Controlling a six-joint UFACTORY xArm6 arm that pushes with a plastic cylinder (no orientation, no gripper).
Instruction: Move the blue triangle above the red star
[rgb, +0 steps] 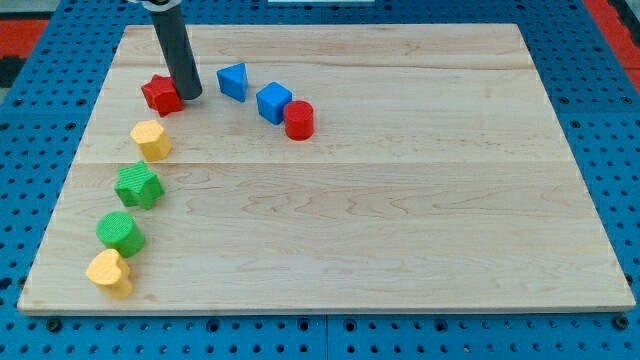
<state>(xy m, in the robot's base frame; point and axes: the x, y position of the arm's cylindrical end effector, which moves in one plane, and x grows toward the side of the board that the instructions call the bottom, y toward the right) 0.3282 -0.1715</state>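
Note:
The blue triangle (233, 80) lies near the view's top, left of centre. The red star (160, 94) lies to its left, slightly lower. My tip (189, 97) rests on the board between them, touching or almost touching the red star's right side and a short way left of the blue triangle. The dark rod rises from the tip to the view's top edge.
A blue cube (273, 102) and a red cylinder (299, 120) sit right of the triangle. Down the left side run a yellow hexagon-like block (151, 140), a green star (138, 186), a green cylinder (120, 233) and a yellow heart (109, 272). The wooden board (400, 200) sits on a blue pegboard.

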